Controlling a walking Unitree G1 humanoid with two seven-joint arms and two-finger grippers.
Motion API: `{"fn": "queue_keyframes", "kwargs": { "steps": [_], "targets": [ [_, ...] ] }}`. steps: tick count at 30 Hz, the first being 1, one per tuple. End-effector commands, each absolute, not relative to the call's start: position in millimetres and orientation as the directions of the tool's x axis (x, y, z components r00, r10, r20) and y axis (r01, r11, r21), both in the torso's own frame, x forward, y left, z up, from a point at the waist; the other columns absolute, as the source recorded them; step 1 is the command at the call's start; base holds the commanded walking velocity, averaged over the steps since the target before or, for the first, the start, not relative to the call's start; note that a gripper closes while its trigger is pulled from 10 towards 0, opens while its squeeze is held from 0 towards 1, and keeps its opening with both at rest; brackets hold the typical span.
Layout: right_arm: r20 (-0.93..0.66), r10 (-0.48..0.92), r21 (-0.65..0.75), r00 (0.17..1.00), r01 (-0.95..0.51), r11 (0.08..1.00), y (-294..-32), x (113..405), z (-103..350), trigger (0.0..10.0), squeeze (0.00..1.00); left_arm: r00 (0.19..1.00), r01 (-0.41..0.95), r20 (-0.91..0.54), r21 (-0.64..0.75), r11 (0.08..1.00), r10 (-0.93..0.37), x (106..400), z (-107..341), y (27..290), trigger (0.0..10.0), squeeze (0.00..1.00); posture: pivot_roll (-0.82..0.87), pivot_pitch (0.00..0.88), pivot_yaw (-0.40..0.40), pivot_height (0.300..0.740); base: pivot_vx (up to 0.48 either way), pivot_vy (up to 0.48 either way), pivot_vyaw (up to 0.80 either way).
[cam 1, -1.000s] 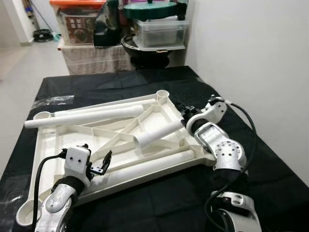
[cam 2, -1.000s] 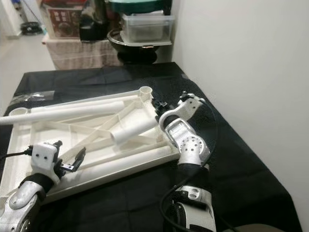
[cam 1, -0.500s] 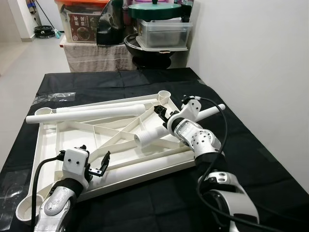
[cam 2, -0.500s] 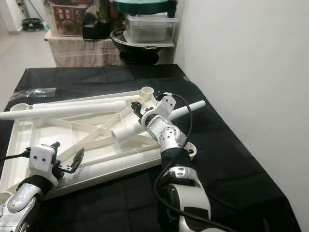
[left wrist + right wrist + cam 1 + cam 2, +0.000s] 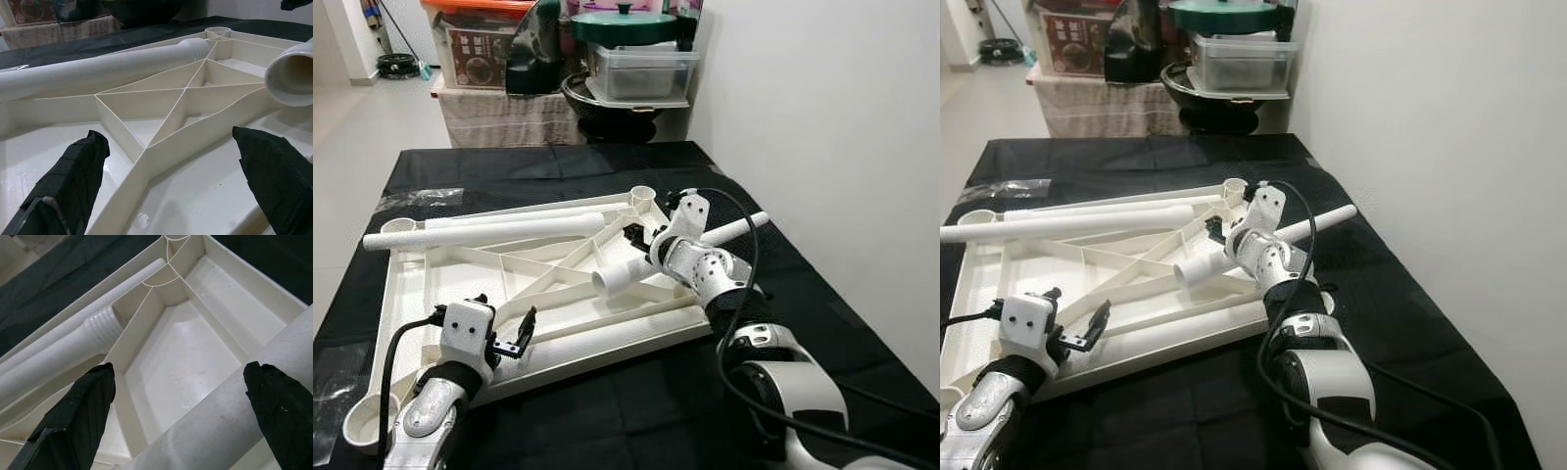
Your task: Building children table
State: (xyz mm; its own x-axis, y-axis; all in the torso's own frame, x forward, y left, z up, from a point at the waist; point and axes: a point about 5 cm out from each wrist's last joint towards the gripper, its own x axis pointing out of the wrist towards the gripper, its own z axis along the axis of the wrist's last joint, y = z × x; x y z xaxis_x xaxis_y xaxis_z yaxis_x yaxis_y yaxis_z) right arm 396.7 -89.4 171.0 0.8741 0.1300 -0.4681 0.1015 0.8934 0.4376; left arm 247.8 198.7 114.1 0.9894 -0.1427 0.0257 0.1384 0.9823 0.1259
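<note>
Upturned white plastic tabletop [image 5: 460, 279] lies on black cloth [image 5: 558, 166], ribs up. Right gripper [image 5: 641, 238] spread around table leg [image 5: 646, 264] (not clamped), leg tilted across frame. Left gripper [image 5: 514, 333] open over near rim. Leg likely light, stiff, slick; grip mid-shaft.

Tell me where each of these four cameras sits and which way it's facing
Left eye: on the head, looking down at the upturned white tabletop on black cloth; both arms show.
Right eye: same scene, beside it.
Left wrist: along the open left claw, over the tabletop's ribs.
Right wrist: along the open right claw, astride a white table leg.
Both wrist views share the other threaded leg.
</note>
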Motion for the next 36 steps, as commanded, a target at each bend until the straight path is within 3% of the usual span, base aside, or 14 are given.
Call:
{"fn": "queue_keyframes", "kwargs": {
  "steps": [1,7,19,27,36],
  "targets": [
    [-0.513,0.102,0.395,0.853,0.129,0.910,-94.6,394.9,162.1,10.0,1.00,0.989,0.143,0.012,0.127,0.982,-0.146,247.8,110.6,196.5,10.0,0.00,0.07,0.000,-0.117,0.740,0.000,0.000,0.00],
    [-0.577,-0.003,0.294,0.817,0.211,0.932,-106.1,391.7,146.1,10.0,1.00,0.988,0.153,0.014,0.126,0.980,-0.156,250.4,110.7,192.7,10.0,0.00,0.06,0.000,-0.112,0.740,0.000,0.000,0.00],
    [-0.625,-0.015,0.248,0.781,0.217,0.944,-105.1,385.0,130.9,10.0,1.00,0.988,0.151,0.007,0.135,0.979,-0.154,249.7,109.6,194.7,10.0,0.00,0.06,0.000,-0.113,0.740,0.000,0.000,0.00],
    [-0.675,-0.106,0.152,0.730,0.278,0.949,-117.8,377.3,113.2,10.0,1.00,0.988,0.154,0.001,0.138,0.978,-0.155,250.9,108.4,193.8,10.0,0.00,0.05,0.000,-0.110,0.740,0.000,0.000,0.00],
    [-0.685,-0.096,0.150,0.723,0.268,0.952,-114.4,375.3,109.4,10.0,1.00,0.988,0.155,-0.003,0.142,0.978,-0.156,252.0,107.7,193.3,10.0,0.00,0.04,0.000,-0.110,0.740,0.000,0.000,0.00]
  ]
}}
